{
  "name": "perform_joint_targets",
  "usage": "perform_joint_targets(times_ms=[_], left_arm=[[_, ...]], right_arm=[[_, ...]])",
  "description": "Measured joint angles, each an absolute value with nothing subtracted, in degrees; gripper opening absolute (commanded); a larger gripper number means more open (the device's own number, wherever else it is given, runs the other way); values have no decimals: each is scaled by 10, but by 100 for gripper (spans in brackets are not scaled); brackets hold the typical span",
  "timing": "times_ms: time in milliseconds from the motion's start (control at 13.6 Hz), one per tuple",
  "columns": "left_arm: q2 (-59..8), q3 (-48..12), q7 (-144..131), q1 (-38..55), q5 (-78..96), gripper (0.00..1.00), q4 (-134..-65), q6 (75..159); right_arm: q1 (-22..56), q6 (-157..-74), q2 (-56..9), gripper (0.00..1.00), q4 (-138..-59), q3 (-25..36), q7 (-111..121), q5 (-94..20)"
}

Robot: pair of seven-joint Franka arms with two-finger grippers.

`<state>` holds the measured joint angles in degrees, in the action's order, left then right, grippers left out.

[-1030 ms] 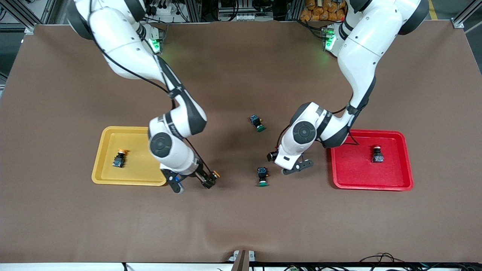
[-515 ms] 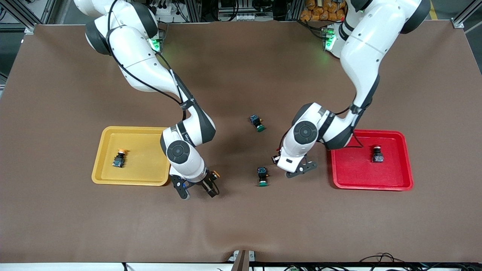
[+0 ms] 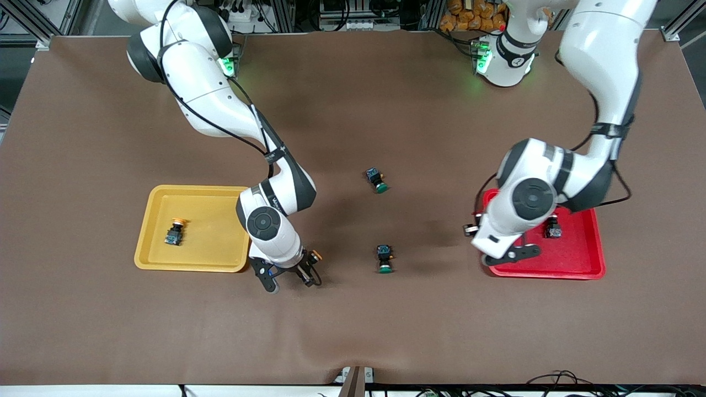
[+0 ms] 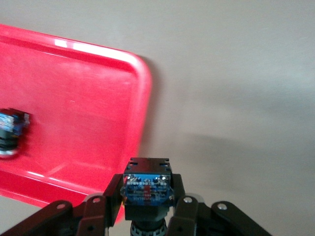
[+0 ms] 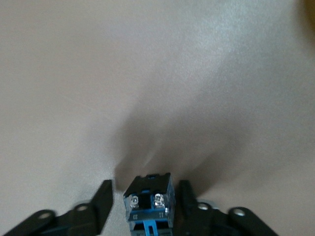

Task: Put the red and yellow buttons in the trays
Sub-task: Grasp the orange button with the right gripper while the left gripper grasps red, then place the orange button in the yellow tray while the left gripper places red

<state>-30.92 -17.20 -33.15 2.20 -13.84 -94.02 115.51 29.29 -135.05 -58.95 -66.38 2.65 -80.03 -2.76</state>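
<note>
The yellow tray point(image 3: 160, 259) lies toward the right arm's end of the worktop point(image 3: 353, 331) and already holds one yellow-capped button point(image 3: 175, 232). Just beside the tray's corner nearest the camera, the right hand point(image 3: 289, 280) is down at the worktop with a second yellow button point(image 3: 313, 256) between its fingers point(image 5: 101, 201); in the right wrist view one finger stands clear of the switch body, so the grip is not yet made. It should close squarely on the flat sides of the body before lifting, then carry it over the tray's rim. Two green-capped buttons point(image 3: 378, 181) point(image 3: 385, 258) lie near the middle and should stay untouched. The left hand point(image 3: 504, 255) hangs over the edge of the red tray point(image 3: 584, 270), clenched on a button point(image 4: 146, 188) whose cap the pictures do not show. Another red button point(image 3: 552, 226) sits in that tray. A good release would move further inward, clear of the rim and of that button, and come low before letting go, so the switch neither rolls nor bounces out.
</note>
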Motion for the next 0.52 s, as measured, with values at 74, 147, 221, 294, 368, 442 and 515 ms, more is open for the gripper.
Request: perform_joint_targets(times_ms=[74,147,221,294,368,442,515], left_arm=[[-307,-172,-303,7,-138,0,-949,1155],[-306,-172,-282,-5,-138,0,-955,1156],[-305,-173,-264,-16,-138,0,-963,1157],[-304,-173,-244,-29,-138,0,-972,1163],[-303,-173,-220,-42,-138,0,-985,1179],[-302,-173,-202,-55,-139,0,-1001,1200],[-302,-173,-189,-67,-139,0,-1021,1231]], right_arm=[[293,-1349,-589,0,-663,26,-800,-22],[293,-1346,-589,0,-661,26,-800,-20],[294,-1345,-589,0,-660,26,-799,-18],[294,-1345,-589,0,-658,26,-799,-18],[294,-1344,-588,0,-655,27,-799,-18],[294,-1336,-585,0,-653,27,-799,-18],[294,-1319,-579,0,-650,27,-799,-18]])
